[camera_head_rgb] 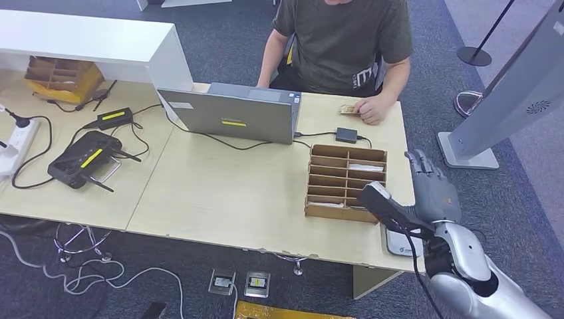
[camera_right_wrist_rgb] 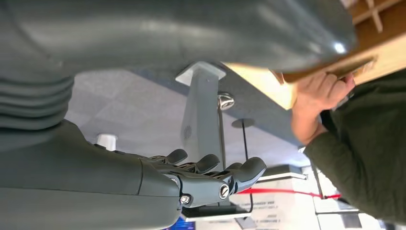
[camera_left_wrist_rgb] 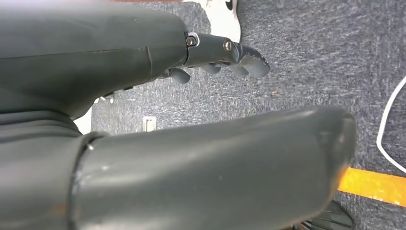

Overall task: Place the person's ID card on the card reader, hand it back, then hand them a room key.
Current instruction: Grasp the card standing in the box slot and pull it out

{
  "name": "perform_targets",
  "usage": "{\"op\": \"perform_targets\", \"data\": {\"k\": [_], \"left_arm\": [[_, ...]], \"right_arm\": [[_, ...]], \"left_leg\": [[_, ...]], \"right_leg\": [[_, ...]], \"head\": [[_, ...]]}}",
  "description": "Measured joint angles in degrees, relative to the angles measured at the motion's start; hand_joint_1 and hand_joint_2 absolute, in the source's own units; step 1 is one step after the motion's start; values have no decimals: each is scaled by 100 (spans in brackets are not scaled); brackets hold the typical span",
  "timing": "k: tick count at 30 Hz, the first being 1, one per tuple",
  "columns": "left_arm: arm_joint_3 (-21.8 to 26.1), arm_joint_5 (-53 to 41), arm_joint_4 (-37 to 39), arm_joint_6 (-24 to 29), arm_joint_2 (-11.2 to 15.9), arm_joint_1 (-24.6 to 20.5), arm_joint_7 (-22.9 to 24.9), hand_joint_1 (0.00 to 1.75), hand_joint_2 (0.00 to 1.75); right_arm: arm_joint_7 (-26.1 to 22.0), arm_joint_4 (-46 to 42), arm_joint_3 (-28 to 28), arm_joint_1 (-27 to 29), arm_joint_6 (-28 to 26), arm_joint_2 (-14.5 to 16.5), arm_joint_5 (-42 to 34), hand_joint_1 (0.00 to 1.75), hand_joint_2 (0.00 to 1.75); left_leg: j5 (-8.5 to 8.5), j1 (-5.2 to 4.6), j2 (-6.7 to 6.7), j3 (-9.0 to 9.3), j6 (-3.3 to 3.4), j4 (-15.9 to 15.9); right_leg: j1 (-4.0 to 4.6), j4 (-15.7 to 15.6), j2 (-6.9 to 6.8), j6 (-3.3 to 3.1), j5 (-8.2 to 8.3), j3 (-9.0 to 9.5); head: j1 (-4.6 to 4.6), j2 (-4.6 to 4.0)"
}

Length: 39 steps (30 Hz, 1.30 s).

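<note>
Head view shows one laptop (camera_head_rgb: 233, 113) at the counter's (camera_head_rgb: 219, 193) far edge, one wooden slotted organizer (camera_head_rgb: 344, 181) near its right edge, and one ID card (camera_head_rgb: 348, 109) under the person's hand (camera_head_rgb: 372, 108) at the far right corner. One card reader (camera_head_rgb: 402, 240) lies at the near right corner beneath the right hand (camera_head_rgb: 425, 193), fingers spread and empty, well apart from the card. Left hand (camera_left_wrist_rgb: 143, 96) hangs over carpet, fingers apart, empty.

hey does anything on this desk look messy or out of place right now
Mostly tidy. The black cables sprawl loosely over the desk's left side, and more white cable lies tangled on the floor below. The wooden card organizer sits square. Nothing looks spilled or broken.
</note>
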Motion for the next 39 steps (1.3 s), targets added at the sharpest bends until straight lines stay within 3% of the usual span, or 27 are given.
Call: {"op": "perform_targets", "data": {"k": [10, 17, 22, 39], "left_arm": [[0, 12, 0, 28, 25, 21, -62, 0, 0], [17, 72, 0, 48, 20, 24, -102, 0, 0], [22, 81, 0, 55, 17, 44, -121, 0, 0], [22, 4, 0, 39, -3, 46, -120, 0, 0]], "right_arm": [[2, -584, -79, 763, -198, -86, 217, 0, 175], [-3, -494, -130, 1032, -366, 86, 1442, 0, 175], [-14, -278, -215, 1093, -479, 233, 1790, 0, 175], [-67, 523, -386, 1117, -662, 750, 1397, 0, 175]], "left_leg": [[0, 1, 2, 1, 0, -1], [0, 1, 2, 0, 0, -1], [0, 1, 2, 0, 0, -2], [0, 2, 2, 0, 0, -2]], "right_leg": [[0, 0, 6, 0, 0, 2], [1, 0, 6, 0, 0, 1], [1, 1, 7, 0, 0, 2], [1, 0, 7, 0, 0, 1]], "head": [[1, 0], [0, 0], [1, 0], [1, 0]]}}
